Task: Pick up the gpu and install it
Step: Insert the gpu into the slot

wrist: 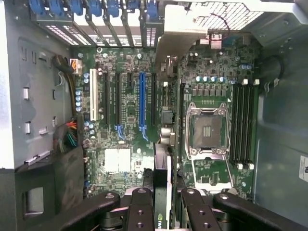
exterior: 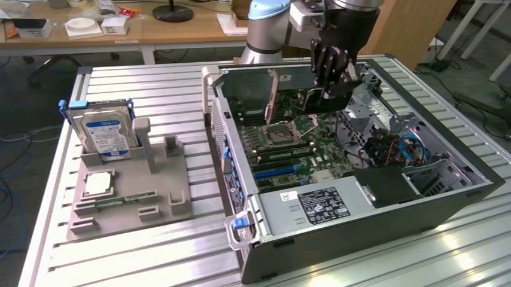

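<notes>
Gripper point(exterior: 329, 81) clamped on gpu point(exterior: 327, 100) over open case point(exterior: 383, 233) (card hangs upright); keep edge parallel to slots point(wrist: 142, 103), lower slow.

Bright, even light; glare streaks the slatted table point(exterior: 471, 245).

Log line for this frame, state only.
gripper: shut on gpu | gpu: over motherboard of open case | seated: not yet

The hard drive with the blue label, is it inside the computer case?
No, the hard drive stands upright in the grey holder, outside the computer case, toward the exterior view's left.
</notes>
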Available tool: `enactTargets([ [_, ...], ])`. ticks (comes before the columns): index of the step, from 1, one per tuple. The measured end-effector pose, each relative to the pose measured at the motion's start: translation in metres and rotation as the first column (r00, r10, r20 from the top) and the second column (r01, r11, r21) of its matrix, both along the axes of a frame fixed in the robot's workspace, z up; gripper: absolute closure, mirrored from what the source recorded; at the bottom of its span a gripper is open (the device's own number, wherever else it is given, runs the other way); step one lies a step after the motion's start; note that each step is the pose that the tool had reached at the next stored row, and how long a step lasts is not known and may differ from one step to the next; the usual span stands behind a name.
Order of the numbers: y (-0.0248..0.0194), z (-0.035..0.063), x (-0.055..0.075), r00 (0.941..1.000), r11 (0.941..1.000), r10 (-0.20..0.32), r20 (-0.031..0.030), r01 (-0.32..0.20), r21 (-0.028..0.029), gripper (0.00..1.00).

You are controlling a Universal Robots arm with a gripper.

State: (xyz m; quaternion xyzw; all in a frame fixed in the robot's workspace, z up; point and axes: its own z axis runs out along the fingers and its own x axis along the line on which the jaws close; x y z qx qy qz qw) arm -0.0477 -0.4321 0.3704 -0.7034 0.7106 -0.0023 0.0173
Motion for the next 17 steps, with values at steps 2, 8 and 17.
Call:
enactTargets([
  [2,-0.0026,-0.0009,0.000,1.0000,1.0000,0.000,0.0001,0.000,0.0001,0.73],
  [8,-0.0111,-0.0025,-0.003,1.0000,1.0000,0.000,0.0002,0.000,0.0002,0.73],
  [17,-0.0190,-0.0056,-0.012,1.0000,1.0000,0.000,0.0001,0.000,0.0001,0.73],
])
